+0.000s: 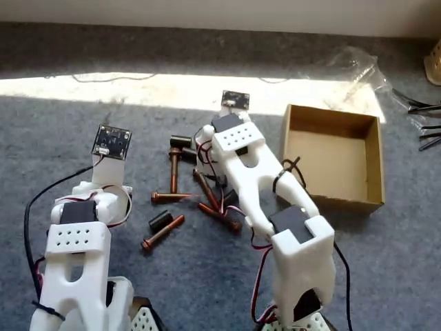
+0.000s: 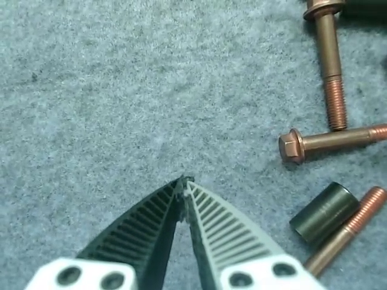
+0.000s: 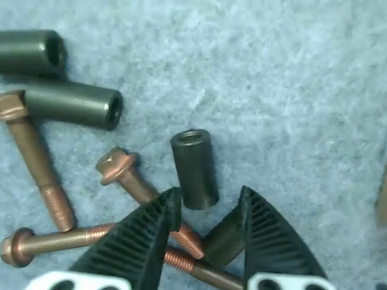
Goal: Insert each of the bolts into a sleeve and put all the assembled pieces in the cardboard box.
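The right claw (image 3: 210, 204) is partly open and hangs low over the pile. A short dark sleeve (image 3: 195, 169) rests on the gray carpet (image 3: 290, 90), and its near end sits right between the 2 fingers. I think the claw is held like this so it can pinch that sleeve and lift it. 2 more sleeves (image 3: 72, 104) lie side by side farther off, next to some copper bolts (image 3: 36, 157). More bolts lie crossed under the claw, so a grab here could bump them.

The left claw (image 2: 183, 181) is squeezed shut with its tips together and holds nothing. It points down at bare carpet, with 3 bolts and another sleeve (image 2: 323, 211) off to one side. That sleeve lies just beside a bolt (image 2: 344, 232), not on it. I think this arm waits apart so the 2 arms do not bump.

The cardboard box (image 1: 378, 165) sits open near the right arm, close so pieces can be dropped in. I see no bolt inside a sleeve yet, so the job is near its start.
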Robot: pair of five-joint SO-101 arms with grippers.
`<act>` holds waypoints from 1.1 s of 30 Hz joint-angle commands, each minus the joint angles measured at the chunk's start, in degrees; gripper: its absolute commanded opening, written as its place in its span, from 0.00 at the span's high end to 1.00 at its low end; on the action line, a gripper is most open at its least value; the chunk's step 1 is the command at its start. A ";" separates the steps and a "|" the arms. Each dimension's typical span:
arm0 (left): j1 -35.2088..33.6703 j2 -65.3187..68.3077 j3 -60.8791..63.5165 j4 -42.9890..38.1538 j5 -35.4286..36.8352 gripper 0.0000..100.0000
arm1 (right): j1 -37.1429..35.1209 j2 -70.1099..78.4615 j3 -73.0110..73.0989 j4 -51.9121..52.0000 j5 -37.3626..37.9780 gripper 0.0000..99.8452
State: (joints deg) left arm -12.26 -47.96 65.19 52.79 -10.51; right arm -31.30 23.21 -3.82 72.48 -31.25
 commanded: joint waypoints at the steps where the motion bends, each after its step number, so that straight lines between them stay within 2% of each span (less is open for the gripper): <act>1: -0.31 -0.22 -0.75 -0.97 0.62 0.99 | 1.01 0.22 -1.10 0.48 -0.35 0.85; 10: -0.31 -0.22 -0.75 -0.97 0.62 0.99 | 1.01 1.36 -4.26 0.40 -0.18 0.85; 14: -0.31 -0.22 -0.75 -0.97 0.62 0.99 | 0.92 1.45 -4.26 0.31 4.75 0.85; 19: -0.31 -0.22 -0.66 -0.97 0.62 0.99 | 0.92 1.54 -4.26 0.22 5.45 0.85; 23: -0.31 -0.22 -0.66 -0.97 0.62 0.99 | 0.92 1.54 -4.26 0.22 9.93 0.85; 33: -0.31 -0.22 -0.57 -0.97 0.44 0.99 | 0.92 1.45 -4.00 -4.26 10.64 0.85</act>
State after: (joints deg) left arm -12.26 -47.96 65.19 52.79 -10.51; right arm -31.38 25.41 -5.58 69.93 -21.32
